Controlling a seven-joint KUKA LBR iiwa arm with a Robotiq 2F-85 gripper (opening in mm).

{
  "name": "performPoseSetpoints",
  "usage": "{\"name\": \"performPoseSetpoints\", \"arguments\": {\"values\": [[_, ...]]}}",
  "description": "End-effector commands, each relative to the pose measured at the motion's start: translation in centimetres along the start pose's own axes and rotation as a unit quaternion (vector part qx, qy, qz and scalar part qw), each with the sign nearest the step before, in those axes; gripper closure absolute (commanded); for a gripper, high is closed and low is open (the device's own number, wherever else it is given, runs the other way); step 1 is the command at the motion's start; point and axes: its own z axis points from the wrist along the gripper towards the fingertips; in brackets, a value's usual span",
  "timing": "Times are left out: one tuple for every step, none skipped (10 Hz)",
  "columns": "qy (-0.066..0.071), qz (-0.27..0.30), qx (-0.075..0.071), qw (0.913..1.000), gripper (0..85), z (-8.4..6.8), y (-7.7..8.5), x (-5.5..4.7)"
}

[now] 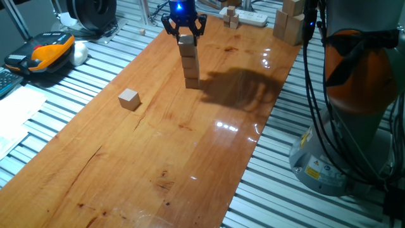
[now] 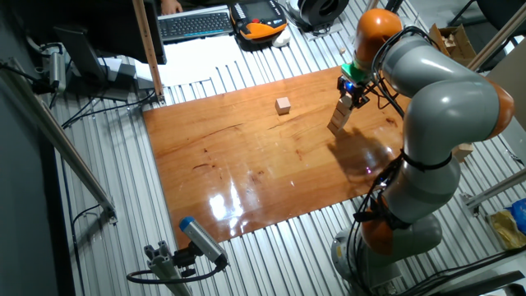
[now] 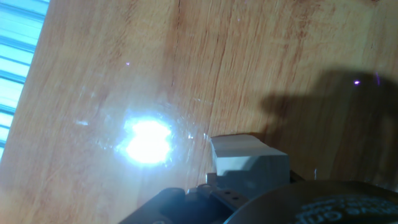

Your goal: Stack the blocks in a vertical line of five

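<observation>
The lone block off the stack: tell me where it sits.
In one fixed view the lone block sits on the wooden table, left of and nearer than the stack under the pincer.

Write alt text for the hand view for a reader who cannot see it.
A pale wooden block sits right in front of the camera, at the dark gripper along the bottom edge. Beyond it lies an orange-brown wooden table with a bright lamp glare at left and a dark shadow at right.
</observation>
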Motion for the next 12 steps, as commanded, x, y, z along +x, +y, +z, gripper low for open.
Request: {"name": "performPoseSetpoints", "arguments": {"values": [[0.001, -0.002, -0.001, 1.0000, 85.0, 0.00, 0.00, 0.00], [0.003, -0.003, -0.004, 1.0000, 85.0, 0.00, 0.01, 0.00], [0.004, -0.001, -0.004, 1.0000, 85.0, 0.01, 0.02, 0.03], [0.004, -0.001, -0.004, 1.0000, 85.0, 0.02, 0.04, 0.05], [0.004, 0.000, -0.004, 1.0000, 85.0, 0.03, 0.05, 0.07], [0.005, -0.003, -0.004, 1.0000, 85.0, 0.04, 0.06, 0.08], [0.008, -0.006, -0.008, 0.9999, 85.0, 0.03, 0.05, 0.07], [0.009, -0.009, -0.009, 0.9999, 68.0, 0.03, 0.05, 0.07], [0.009, -0.013, -0.009, 0.9998, 68.0, 0.03, 0.05, 0.03], [0.010, -0.015, -0.010, 0.9998, 68.0, 0.03, 0.04, 0.01], [0.010, -0.015, -0.010, 0.9998, 51.0, 0.03, 0.05, 0.02], [0.010, -0.015, -0.010, 0.9998, 51.0, 0.04, 0.06, 0.05]]}}
